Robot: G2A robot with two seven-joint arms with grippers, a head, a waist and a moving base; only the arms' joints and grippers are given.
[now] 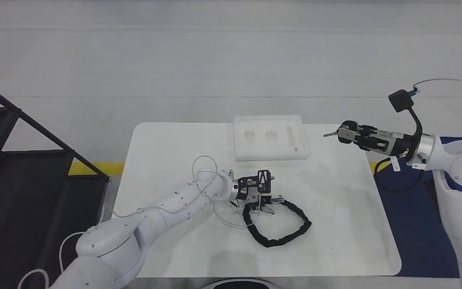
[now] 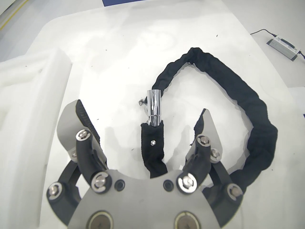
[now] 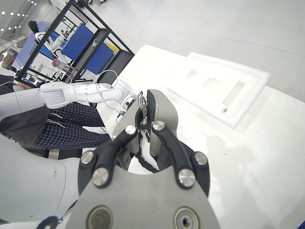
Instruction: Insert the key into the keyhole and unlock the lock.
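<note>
Left gripper (image 2: 142, 110): jaws apart, clamping nothing. Between them lies one sleeved end of the chain lock (image 2: 238, 96). Its chrome cylinder (image 2: 154, 107) sits at the fingertips and points away from the jaws, flat on the table (image 2: 119, 48). The chain loops outward to one side and returns under the gripper. Keyhole face: cannot make it out.

Right gripper (image 3: 145, 96): jaws together on the key (image 1: 332, 134), with the key ring (image 3: 142, 104) pinched between the pads. It is held in the air, well apart from the lock, near a corner of the foam tray (image 1: 271, 137).

Status (judged): key is in hand. Remaining: steady the cylinder, bring the key over, insert, turn. Early stage.

Lock: black fabric sleeve, polished cylinder, loop appears closed. It will probably slide unless held.
</note>
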